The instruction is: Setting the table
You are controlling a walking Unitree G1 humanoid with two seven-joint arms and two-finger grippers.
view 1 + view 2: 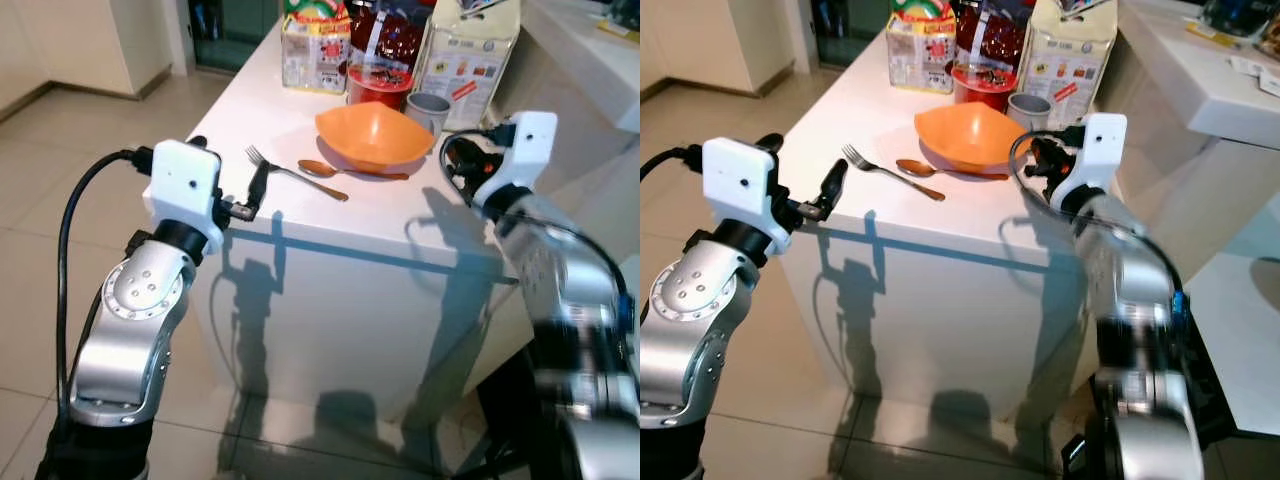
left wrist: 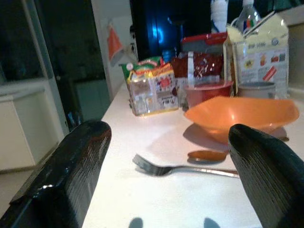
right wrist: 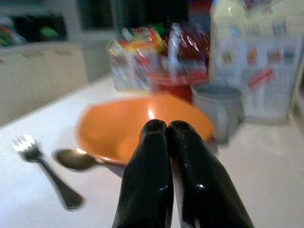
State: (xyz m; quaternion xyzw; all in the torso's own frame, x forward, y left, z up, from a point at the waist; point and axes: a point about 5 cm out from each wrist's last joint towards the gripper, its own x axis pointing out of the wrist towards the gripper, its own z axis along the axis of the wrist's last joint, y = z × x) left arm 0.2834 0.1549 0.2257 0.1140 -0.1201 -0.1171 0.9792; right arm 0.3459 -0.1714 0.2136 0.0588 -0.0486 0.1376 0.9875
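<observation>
Our left gripper (image 2: 166, 180) hovers spread wide at the counter's (image 1: 330, 225) near edge, facing the fork (image 1: 290, 172). Our right gripper (image 3: 173, 175), fingers pressed together and empty, hangs by the right edge beside the orange bowl (image 1: 375, 135). A spoon (image 1: 340, 170) lies between fork and bowl; a grey cup (image 1: 428, 110) and food cartons (image 1: 465, 50) line the far edge.

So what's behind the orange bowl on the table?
Behind the orange bowl stand a red container and a grey cup, with a printed box, a dark red bag and a carton further back. The bowl hides the container's base.
</observation>
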